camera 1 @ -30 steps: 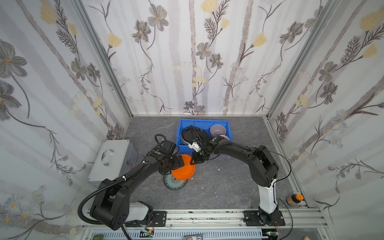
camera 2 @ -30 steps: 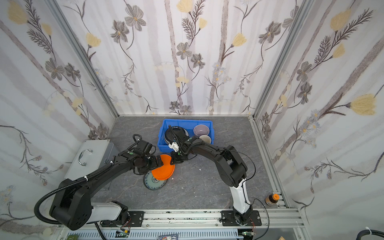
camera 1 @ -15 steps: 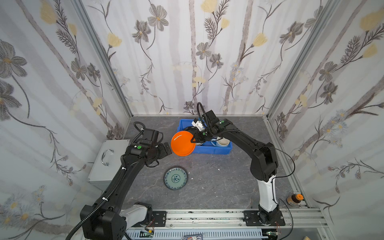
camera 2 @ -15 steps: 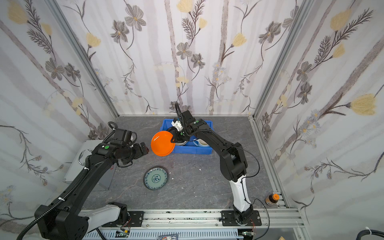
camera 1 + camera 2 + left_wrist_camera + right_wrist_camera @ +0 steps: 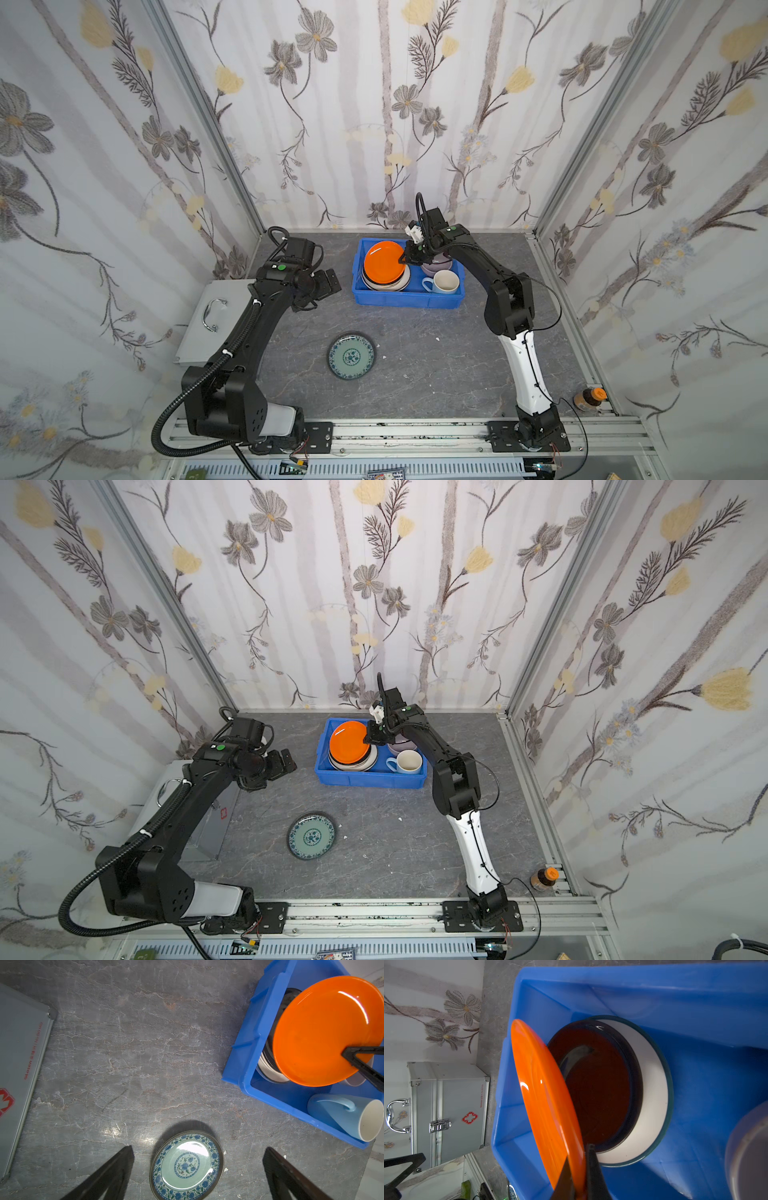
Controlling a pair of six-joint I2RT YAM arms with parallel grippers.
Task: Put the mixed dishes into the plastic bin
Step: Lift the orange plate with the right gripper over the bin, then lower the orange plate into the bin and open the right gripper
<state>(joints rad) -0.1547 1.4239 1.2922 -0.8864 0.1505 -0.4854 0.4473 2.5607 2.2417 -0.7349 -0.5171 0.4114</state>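
The right end effector [image 5: 405, 259] is pinched narrow on the rim of the orange plate [image 5: 383, 259], gripping it at the plate's 3 o'clock edge in both top views. The right wrist view shows a thin black finger on either face of the rim. The orange plate is tilted, one side raised, over a stack of plates inside the blue plastic bin [image 5: 407, 299]. The stack has a black plate [image 5: 600, 1088] on top of a white plate with a dark rim [image 5: 654, 1093] and fills the bin's 9 o'clock half. In the bin's other half a lilac bowl [image 5: 436, 264] sits toward 1 o'clock, and a pale-blue mug [image 5: 442, 282] lies toward 4 o'clock. The bin stands at 12 o'clock on the grey worktop [image 5: 436, 365]. The teal-patterned plate [image 5: 352, 355] lies flat on the worktop alone, at about 7 o'clock from the bin and well apart from it. The left end effector [image 5: 198, 1148] is spread wide and holds nothing, raised above the worktop at 9 o'clock from the bin. A silver metal case [image 5: 208, 316] with a handle lies at the worktop's 9 o'clock edge.
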